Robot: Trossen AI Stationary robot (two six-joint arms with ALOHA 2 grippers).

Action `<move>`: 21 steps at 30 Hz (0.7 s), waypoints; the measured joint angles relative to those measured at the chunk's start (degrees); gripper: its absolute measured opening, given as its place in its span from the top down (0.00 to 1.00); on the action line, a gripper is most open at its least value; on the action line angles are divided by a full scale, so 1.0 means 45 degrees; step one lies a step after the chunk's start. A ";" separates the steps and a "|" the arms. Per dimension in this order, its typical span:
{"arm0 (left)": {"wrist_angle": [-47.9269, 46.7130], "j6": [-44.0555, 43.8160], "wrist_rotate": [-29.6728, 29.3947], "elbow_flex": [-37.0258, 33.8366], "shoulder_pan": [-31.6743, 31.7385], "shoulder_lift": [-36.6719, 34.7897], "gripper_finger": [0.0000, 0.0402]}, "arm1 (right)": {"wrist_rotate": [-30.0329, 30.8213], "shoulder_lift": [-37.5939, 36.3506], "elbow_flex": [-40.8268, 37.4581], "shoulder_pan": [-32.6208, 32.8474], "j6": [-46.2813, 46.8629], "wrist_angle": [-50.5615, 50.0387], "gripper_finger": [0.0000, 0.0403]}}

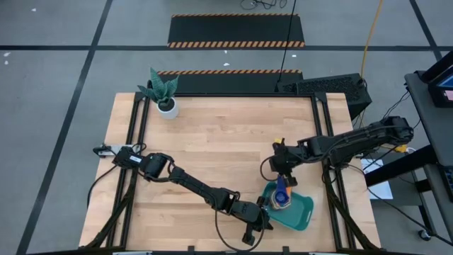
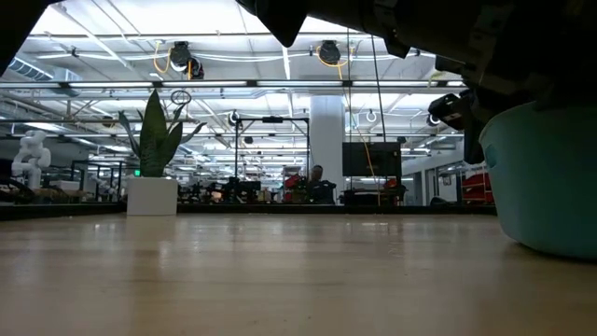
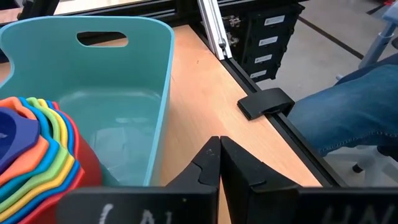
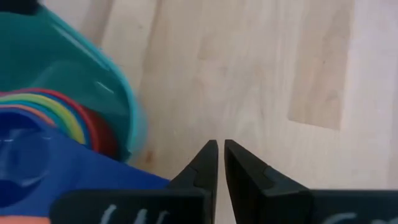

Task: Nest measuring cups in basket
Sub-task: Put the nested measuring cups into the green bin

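A: Where is the basket (image 1: 301,212) recorded?

B: At roughly 5 o'clock on the table (image 1: 226,156), near the front edge. The measuring cups (image 1: 282,198) are seen nested inside it, at its 10 o'clock end.

A: Left gripper (image 1: 267,221)?

B: Noted just beside the basket's 9 o'clock wall, fingers pressed together, nothing held.

A: Right gripper (image 1: 282,178)?

B: Placed just at 12 o'clock of the cups, fingers likewise pressed together and empty. A potted plant (image 1: 164,95) is logged at 10 o'clock.
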 joint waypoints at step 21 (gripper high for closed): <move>0.0002 -0.0049 0.0005 -0.0004 0.0000 0.0000 0.96 | -0.2288 0.0000 0.0000 0.0013 0.0524 -0.1483 0.95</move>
